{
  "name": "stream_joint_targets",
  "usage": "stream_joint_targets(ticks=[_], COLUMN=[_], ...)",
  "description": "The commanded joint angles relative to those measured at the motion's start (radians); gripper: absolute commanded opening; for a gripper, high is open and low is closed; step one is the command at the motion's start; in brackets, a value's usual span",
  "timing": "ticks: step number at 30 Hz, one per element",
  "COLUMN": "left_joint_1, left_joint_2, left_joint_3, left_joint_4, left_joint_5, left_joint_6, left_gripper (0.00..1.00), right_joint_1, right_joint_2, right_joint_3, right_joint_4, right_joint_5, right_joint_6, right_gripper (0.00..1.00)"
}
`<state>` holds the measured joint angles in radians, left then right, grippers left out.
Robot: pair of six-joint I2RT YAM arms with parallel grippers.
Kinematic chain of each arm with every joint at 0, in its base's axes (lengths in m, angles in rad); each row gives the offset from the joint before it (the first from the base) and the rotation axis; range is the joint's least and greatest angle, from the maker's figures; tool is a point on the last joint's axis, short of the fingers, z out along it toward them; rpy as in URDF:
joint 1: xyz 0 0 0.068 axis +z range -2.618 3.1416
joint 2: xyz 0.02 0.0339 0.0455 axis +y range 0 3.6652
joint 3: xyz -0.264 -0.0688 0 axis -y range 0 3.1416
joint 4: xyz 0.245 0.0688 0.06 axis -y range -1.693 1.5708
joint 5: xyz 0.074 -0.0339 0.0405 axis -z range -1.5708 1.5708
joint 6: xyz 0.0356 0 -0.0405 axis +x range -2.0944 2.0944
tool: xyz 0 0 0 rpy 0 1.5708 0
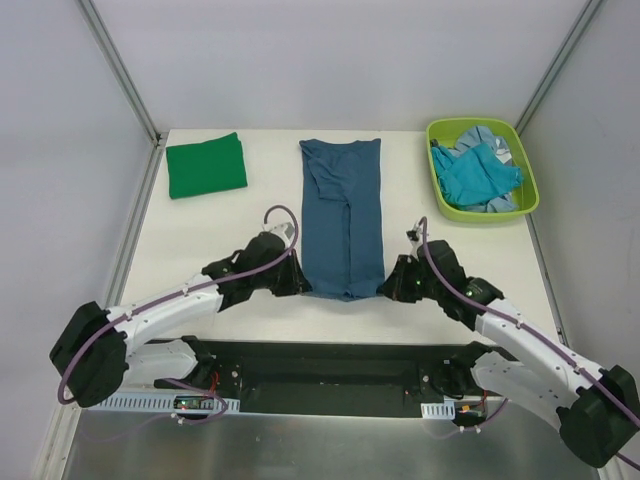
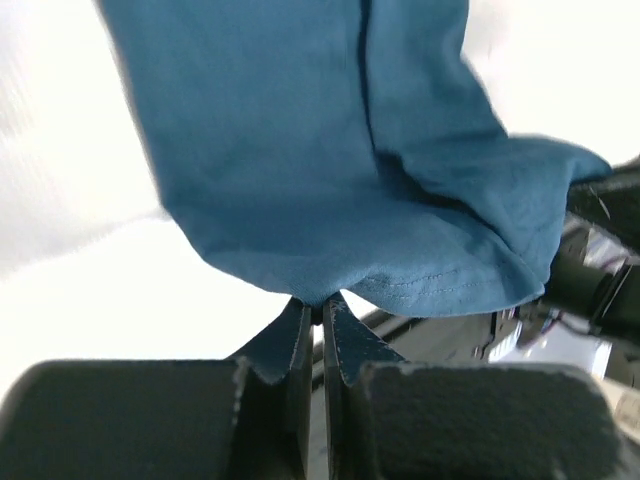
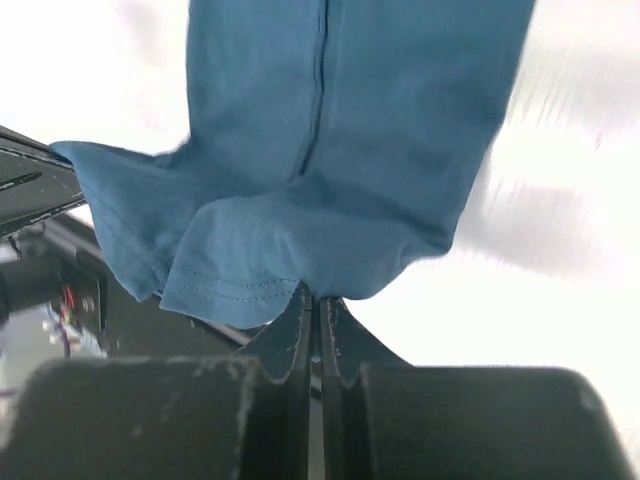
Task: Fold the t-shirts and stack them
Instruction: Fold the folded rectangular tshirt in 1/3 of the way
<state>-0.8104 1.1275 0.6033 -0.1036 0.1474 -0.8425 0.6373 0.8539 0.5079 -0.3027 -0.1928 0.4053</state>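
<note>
- From the top, a green t-shirt (image 1: 206, 165) lay folded at 10 o'clock on the table (image 1: 220, 235). That one looked done.
- The dark blue t-shirt (image 1: 343, 215) lay in the middle as a long strip, so it looked only half folded. The left gripper (image 1: 297, 283) and right gripper (image 1: 385, 288) held its near corners at 6 o'clock.
- More t-shirts (image 1: 480, 172) sat unfolded in the bin (image 1: 478, 216) at 2 o'clock.
- In the left wrist view, the fingers (image 2: 290, 345) were pressed together, pinching the shirt's edge.
- In the right wrist view, the fingers (image 3: 290, 340) pinched it too.

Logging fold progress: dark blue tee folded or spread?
Partly folded: the dark blue tee lies as a narrow strip, sides turned in, not folded crosswise. Left gripper and right gripper pinch its near hem.
</note>
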Motion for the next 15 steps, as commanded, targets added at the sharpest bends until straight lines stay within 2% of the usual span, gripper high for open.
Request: stream_joint_targets(ticks=[1,6,11,15], left_joint_1=[0.102,0.187,0.257,0.307], left_joint_2=[0.070,0.185,0.305,0.417], left_joint_3=[0.101,0.232,0.351,0.441], left_joint_4=[0.065,0.073,0.074,0.074], left_joint_5=[0.009,0.044,0.049,0.064], left_joint_6=[0.115,0.206,0.261,0.287], left_gripper=[0.00,0.00,0.00,0.00], right_joint_1=[-0.034,-0.114,-0.195,-0.252], right_joint_2=[0.083,0.238,0.391,0.523], right_joint_3=[0.133,0.257,0.343,0.435], right_joint_4=[0.097,0.148,0.272,0.298], right_joint_5=[0.159,0.179,0.106,0.043], right_joint_6=[-0.072,-0.121,-0.143,-0.148], right_gripper=[0.00,0.00,0.00,0.01])
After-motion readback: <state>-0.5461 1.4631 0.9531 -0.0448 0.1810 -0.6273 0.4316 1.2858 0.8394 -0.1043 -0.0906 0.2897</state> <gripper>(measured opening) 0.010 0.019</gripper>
